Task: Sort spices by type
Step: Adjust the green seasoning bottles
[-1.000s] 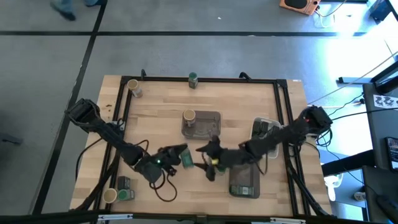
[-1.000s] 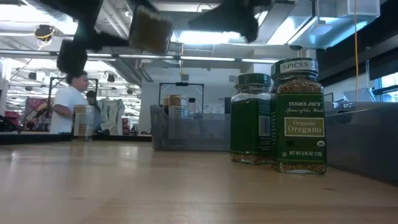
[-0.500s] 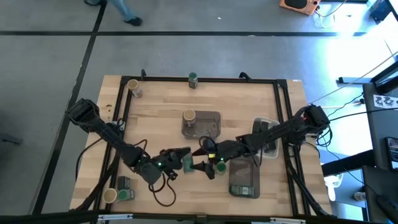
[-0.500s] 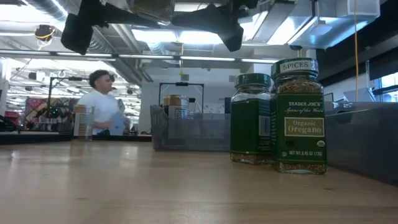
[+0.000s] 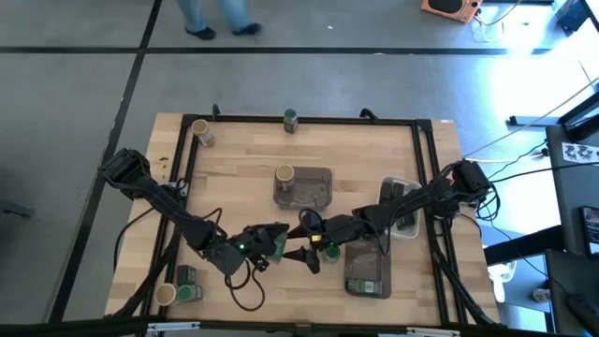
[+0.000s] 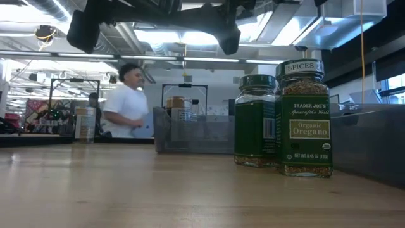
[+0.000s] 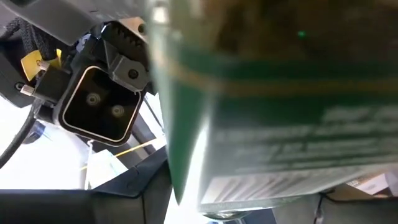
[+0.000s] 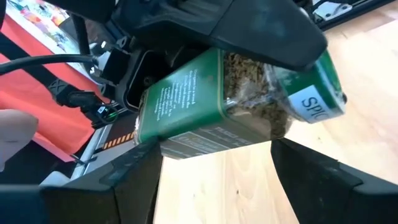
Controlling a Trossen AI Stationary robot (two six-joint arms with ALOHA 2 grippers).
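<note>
Now, at mid-table: both arms meet above the wood, toward the near edge.
Left gripper (image 5: 273, 240): clamped on a green-lidded spice jar (image 8: 236, 102), held on its side in the air; its fingers (image 8: 249, 28) press the jar's flanks.
Held jar: green label, clear window showing dried herb, lid end turned sideways and down toward the table; it fills the left wrist view (image 7: 273, 99).
Right gripper (image 5: 310, 249): just beside the held jar, jaws spread wide on either side of it, not touching it.
Grey tray (image 5: 314, 192): behind the grippers, with a tan-lidded jar (image 5: 284, 175) at its left end.
Dark tray (image 5: 368, 273): under the right arm, near the front.
Far edge: one green-lidded jar (image 5: 290, 119), one tan-lidded jar (image 5: 200, 130) at the left corner.
Near-left corner: a small dark tin (image 5: 186, 275), another tan lid (image 5: 166, 295), another green lid (image 5: 190, 293).
Low view: oregano jar (image 6: 306, 120) and a second green jar (image 6: 256, 120) standing touching.
Background: a person (image 6: 130, 104) in a white shirt.
</note>
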